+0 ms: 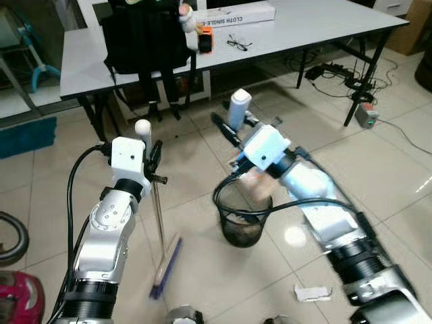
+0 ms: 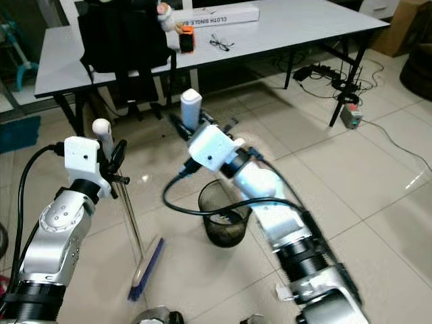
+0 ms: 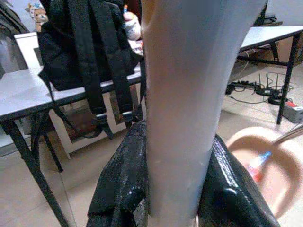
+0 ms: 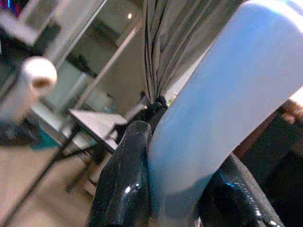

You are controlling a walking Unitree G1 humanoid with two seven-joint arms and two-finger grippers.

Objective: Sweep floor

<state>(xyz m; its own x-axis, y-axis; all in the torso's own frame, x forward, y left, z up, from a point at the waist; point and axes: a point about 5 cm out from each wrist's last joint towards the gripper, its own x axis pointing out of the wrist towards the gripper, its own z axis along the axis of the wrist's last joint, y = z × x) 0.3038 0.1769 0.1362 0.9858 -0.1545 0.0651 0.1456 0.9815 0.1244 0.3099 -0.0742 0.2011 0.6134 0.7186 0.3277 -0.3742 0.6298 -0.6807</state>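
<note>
- Table [image 1: 324, 27] — beyond the bin, a black backpack [image 1: 145, 34] on it.
- Bin [image 1: 243, 219] on the floor.
- Broom [image 1: 160, 233] left of the bin, upright, left gripper [image 1: 152, 162] clamped on its handle.
- Right gripper [image 1: 233, 125] above the bin — clamped on a pale-blue handle [image 1: 239, 106].

Glossy floor tiles [image 1: 378, 169], wire-mesh bin [image 1: 243, 219]

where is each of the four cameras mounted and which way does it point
Left eye view: on the head, looking forward and down at tiled floor, wire bin, both arms.
Right eye view: its stereo twin; same scene, with the broom and table.
Left wrist view: along the left gripper shut on the broom handle, facing the backpack.
Right wrist view: along the right gripper shut on a pale blue handle.
Shared: backpack and table.
</note>
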